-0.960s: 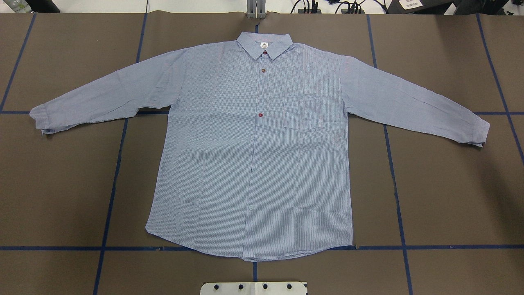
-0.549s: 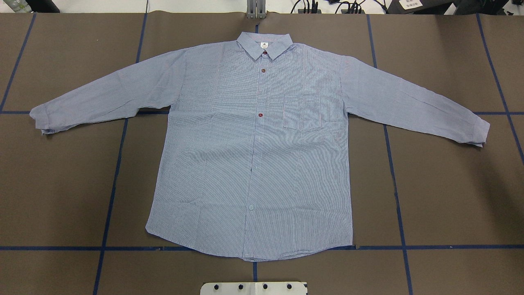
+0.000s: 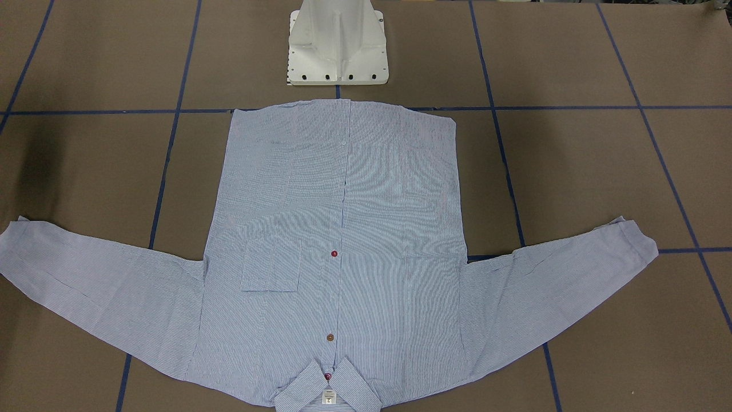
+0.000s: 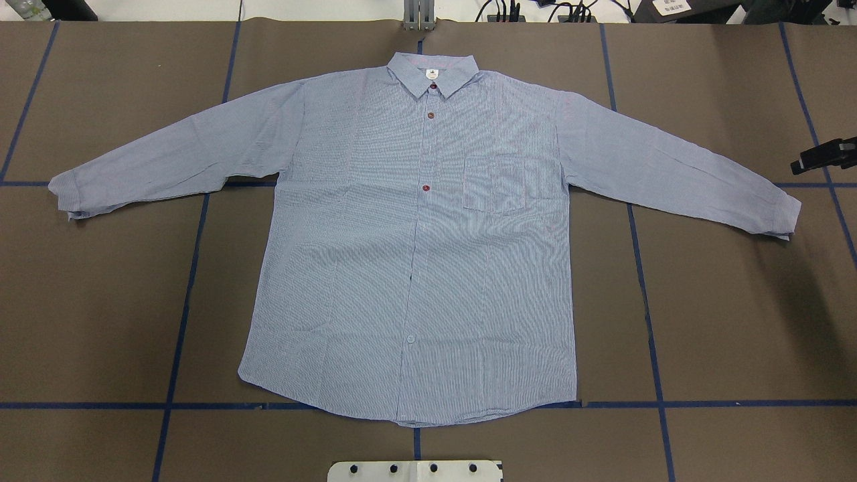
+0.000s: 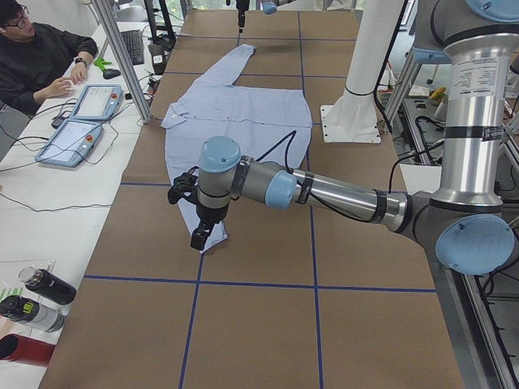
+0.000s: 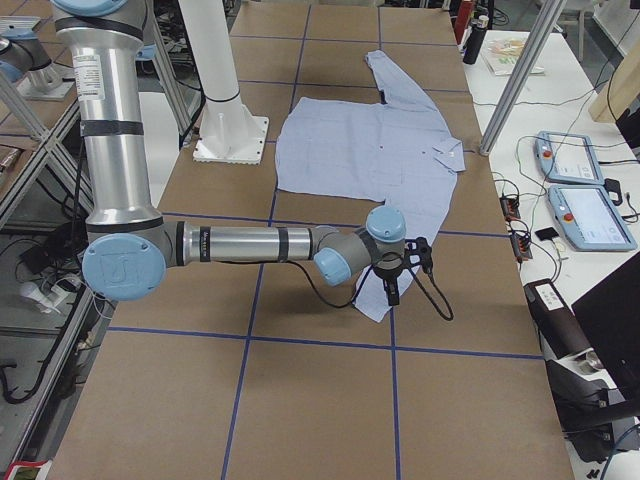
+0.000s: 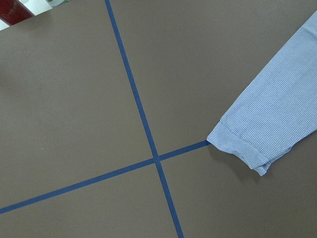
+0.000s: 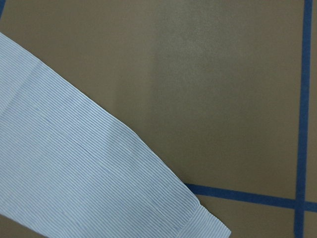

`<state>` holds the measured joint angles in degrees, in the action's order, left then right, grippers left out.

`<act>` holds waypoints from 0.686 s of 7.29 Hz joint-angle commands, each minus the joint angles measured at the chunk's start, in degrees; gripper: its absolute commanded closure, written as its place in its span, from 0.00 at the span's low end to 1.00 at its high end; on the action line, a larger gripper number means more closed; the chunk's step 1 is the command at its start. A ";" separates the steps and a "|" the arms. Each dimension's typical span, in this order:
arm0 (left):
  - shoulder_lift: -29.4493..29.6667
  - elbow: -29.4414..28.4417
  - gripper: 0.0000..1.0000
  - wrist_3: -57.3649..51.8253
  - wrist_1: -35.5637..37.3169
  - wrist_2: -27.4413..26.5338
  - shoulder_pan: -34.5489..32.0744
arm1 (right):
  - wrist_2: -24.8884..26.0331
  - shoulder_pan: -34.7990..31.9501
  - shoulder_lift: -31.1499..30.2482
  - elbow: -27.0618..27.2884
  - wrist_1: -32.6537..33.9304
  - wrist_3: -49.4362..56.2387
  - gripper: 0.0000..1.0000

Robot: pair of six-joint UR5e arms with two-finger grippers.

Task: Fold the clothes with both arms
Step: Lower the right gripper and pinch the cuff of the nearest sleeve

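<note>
Front-facing view: the shirt (image 3: 343, 229) lies flat, front up, at the centre of the bench (image 3: 572, 171). Its hem is nearest the pedestal (image 3: 337, 46), its collar at the opposite edge, and its sleeves spread toward both ends.

Overhead view: part of the right gripper (image 4: 825, 157) shows at the right edge, near the right-end cuff (image 4: 780, 214). It is open. The left-end cuff (image 4: 67, 194) lies near the left edge.

Left-end view: the left gripper (image 5: 200, 235) hangs over the left-end cuff. It is open.

Wrist views: each cuff lies flat beside blue tape (image 7: 143, 119).
</note>
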<state>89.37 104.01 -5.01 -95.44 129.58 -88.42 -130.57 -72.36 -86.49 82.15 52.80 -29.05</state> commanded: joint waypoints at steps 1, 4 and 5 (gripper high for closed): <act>-0.16 -0.03 0.00 0.00 -0.01 0.14 0.00 | 0.14 3.27 -2.18 -5.93 -15.30 -12.65 0.02; -0.43 -0.29 0.00 -0.18 -0.09 0.14 0.00 | 1.28 5.91 -5.43 -5.42 -22.36 -21.83 0.06; -0.51 -0.29 0.00 -0.18 -0.09 0.14 0.00 | 2.24 6.26 -6.58 -5.08 -22.82 -22.45 0.08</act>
<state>88.97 103.79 -5.15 -95.53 129.73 -88.42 -129.29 -66.72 -91.49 76.78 31.53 -49.93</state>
